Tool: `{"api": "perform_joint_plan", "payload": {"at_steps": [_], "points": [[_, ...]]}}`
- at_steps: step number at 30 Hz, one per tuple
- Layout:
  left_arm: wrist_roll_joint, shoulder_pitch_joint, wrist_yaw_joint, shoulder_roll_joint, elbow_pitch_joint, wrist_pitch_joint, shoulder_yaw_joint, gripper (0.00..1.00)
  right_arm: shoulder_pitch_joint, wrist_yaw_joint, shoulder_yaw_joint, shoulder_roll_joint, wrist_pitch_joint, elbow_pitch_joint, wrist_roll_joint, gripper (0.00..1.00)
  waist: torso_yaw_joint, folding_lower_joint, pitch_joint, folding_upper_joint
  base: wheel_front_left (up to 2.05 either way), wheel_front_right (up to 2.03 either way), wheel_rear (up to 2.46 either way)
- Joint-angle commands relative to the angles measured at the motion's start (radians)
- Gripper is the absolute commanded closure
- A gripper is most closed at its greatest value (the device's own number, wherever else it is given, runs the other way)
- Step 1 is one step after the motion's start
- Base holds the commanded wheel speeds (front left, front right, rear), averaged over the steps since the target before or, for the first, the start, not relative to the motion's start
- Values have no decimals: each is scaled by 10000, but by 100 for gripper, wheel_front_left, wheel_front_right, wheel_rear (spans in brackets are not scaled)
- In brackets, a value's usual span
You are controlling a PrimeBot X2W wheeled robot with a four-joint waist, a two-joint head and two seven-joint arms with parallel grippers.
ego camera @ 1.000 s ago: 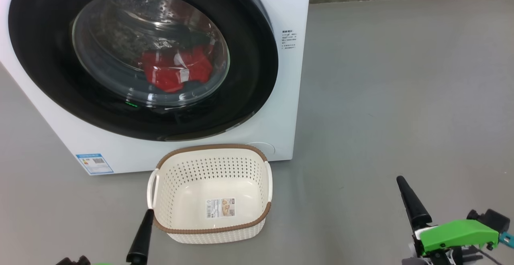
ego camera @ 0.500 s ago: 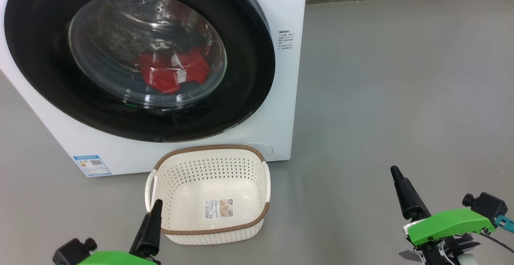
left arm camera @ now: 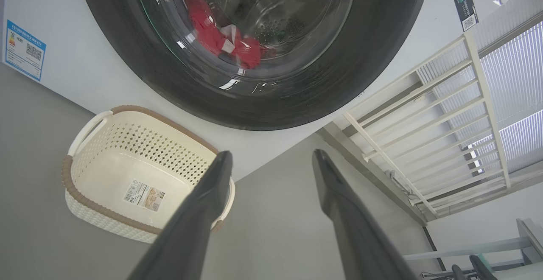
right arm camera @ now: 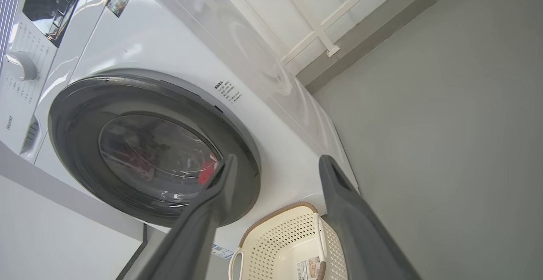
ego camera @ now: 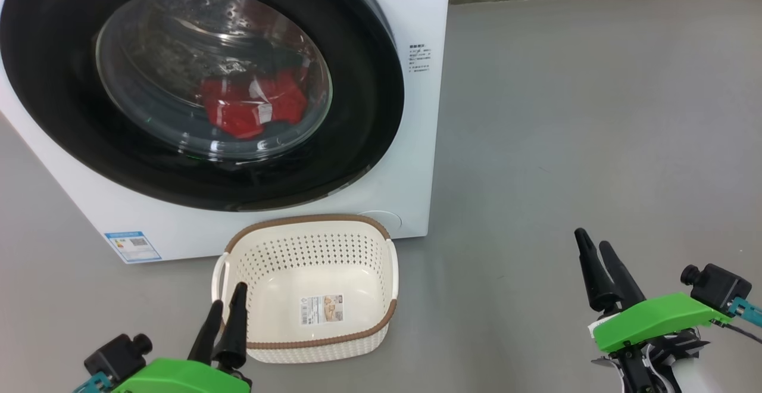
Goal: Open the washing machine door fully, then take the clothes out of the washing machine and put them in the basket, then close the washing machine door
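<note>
My left gripper point(ego camera: 228, 295) and right gripper point(ego camera: 591, 238) hung low over the grey floor point(ego camera: 565, 113), fingers spread wide, gripping nothing. Beside my left one sat the basket point(ego camera: 309, 219), just in front of the washing machine point(ego camera: 417, 12). The washing machine door point(ego camera: 369, 113) stood closed, the clothes point(ego camera: 250, 107) heaped behind its glass.

The head camera looked forward and down from above on the washer point(ego camera: 417, 155), the basket point(ego camera: 309, 219) before it and the floor point(ego camera: 595, 113) to the right, from a middling range. The left wrist camera sat low, near the basket, and faced up along the left gripper point(left arm camera: 272, 153) at the door point(left arm camera: 135, 59). The right wrist camera sat low and farther right, facing along the right gripper point(right arm camera: 278, 158) across the washer's front and side. All three shared door, basket and floor.
</note>
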Motion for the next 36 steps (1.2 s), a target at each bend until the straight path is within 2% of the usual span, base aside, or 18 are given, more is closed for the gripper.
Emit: {"api": "perform_joint_plan", "payload": {"at_steps": [1,36], "points": [[346,-522,79,174,-331,-126,114,0,-540,-4,132,-92,-123,-326,-349,0,-5,-1,2,0,0,0,0],[4498,-978,398,193,-582,-1132,-229,0,-1111,-6,663,-157,-1121,-494,-4348,0,-131,-1,-184,0,0,0,0]]}}
